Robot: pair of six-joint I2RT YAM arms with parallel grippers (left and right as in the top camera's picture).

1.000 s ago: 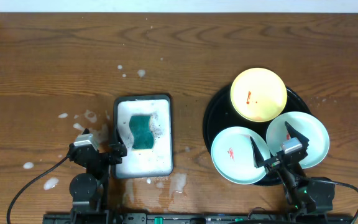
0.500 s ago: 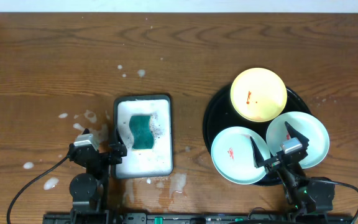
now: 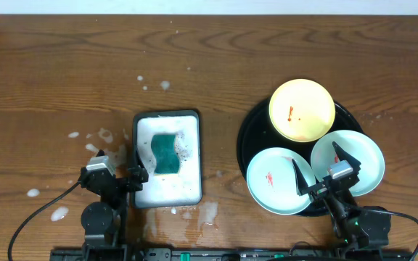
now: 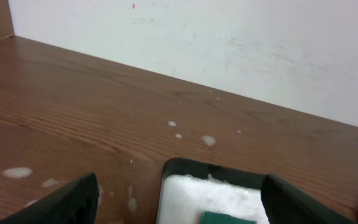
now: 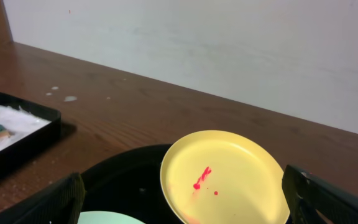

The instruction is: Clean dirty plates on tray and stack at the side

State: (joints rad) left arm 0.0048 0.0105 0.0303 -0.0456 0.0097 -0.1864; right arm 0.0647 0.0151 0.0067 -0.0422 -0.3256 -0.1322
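Nothing cleaned yet, I judge: pale yellow round plate [image 3: 302, 110] and two mint-green plates [image 3: 276, 181] lie red-smeared on the round black tray [image 3: 255, 130]; left gripper [image 3: 116, 170] and right gripper [image 3: 318, 165] gape empty.

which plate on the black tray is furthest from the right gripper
The pale yellow plate, at the tray's far edge. The two mint-green plates lie on either side of the right gripper.

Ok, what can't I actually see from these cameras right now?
Overhead: the right gripper and its arm cover parts of the left mint-green plate and the right mint-green plate.
Overhead: plates hide most of the black tray floor.
Right wrist: mint-green plates cut off by the bottom edge, bar a sliver.
Left wrist: the sponge cut off by the bottom edge; no plates in frame.
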